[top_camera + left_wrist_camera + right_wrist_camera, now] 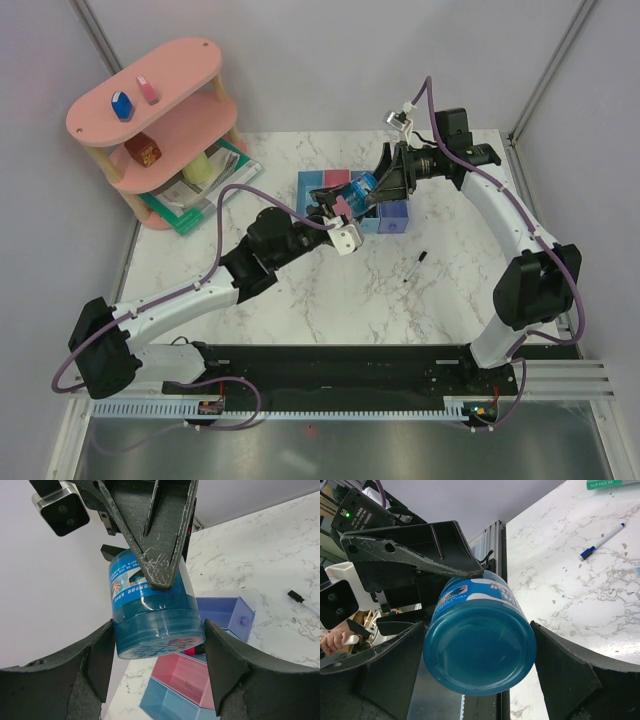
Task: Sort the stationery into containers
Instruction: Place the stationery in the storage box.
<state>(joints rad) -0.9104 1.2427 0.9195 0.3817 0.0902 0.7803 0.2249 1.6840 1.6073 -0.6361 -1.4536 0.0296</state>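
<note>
Fingers of both arms meet on 1 thing. The left fingers (75, 680) stand part open with the round teal-blue pot (150, 625) between them, touching it on both sides. The right fingers (570, 675) flank the same pot crosswise; which pair bears the weight I cannot tell. The pot hangs tilted on its side in the air above the row of 4 joined bins (312, 182), clear of the tabletop (330, 300). It looks like stiff, smooth plastic, probably light to middling, contents unknown. A glossy round wall gives flat fingers only narrow contact, so it may well twist or slip. The surest hold seems to be across the labelled middle of the body, not the rounded end. Room is tight: 2 arms crowd over small thin-walled bins, and the pot looks nearly as broad as 1 compartment. Open tabletop lies nearer the bases, where a thin pen (415, 267) rests; the pink tiered shelf (150, 95) stands well apart at far left.
</note>
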